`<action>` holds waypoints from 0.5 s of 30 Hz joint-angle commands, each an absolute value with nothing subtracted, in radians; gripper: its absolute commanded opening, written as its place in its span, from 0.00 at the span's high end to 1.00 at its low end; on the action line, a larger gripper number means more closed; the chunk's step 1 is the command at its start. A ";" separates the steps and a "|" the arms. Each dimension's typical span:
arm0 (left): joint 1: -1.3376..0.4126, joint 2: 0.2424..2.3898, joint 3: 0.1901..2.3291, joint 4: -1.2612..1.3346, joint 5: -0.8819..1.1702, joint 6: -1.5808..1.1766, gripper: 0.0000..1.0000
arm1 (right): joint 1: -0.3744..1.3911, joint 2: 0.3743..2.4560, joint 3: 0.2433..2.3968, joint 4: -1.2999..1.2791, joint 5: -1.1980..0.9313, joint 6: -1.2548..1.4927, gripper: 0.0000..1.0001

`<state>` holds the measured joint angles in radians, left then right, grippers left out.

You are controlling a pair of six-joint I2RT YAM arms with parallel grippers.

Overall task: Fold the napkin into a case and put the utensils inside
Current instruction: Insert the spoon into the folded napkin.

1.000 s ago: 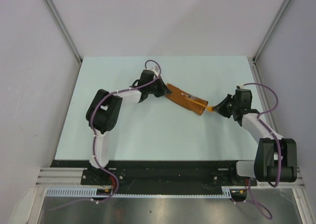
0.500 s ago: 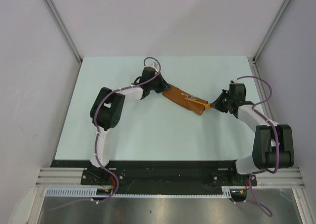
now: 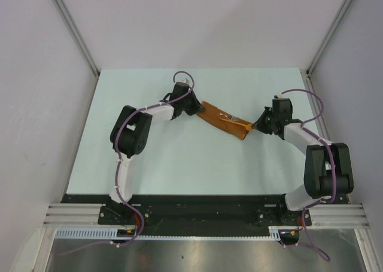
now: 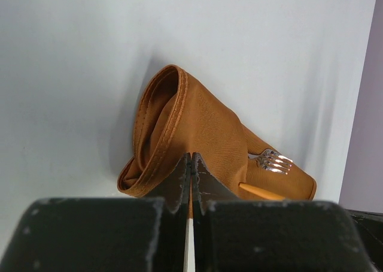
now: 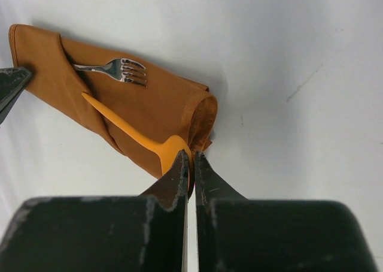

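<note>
Mid-frame: left gripper clenched on case upper-left end; right gripper pinches orange spoon lying across case.

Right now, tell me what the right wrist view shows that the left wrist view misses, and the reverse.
Only right wrist: the spoon pinched by its bowl in the shut right jaws. Only left wrist: the rounded, looped end of the case, the left jaws shut on its near edge. Both: the case, the silver fork and the spoon's orange handle.
</note>
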<state>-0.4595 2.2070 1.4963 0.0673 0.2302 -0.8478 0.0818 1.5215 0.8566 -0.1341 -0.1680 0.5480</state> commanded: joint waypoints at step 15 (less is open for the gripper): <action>-0.456 2.206 1.525 0.069 0.218 -0.851 1.00 | 0.078 1.517 0.900 -0.110 -0.135 0.521 1.00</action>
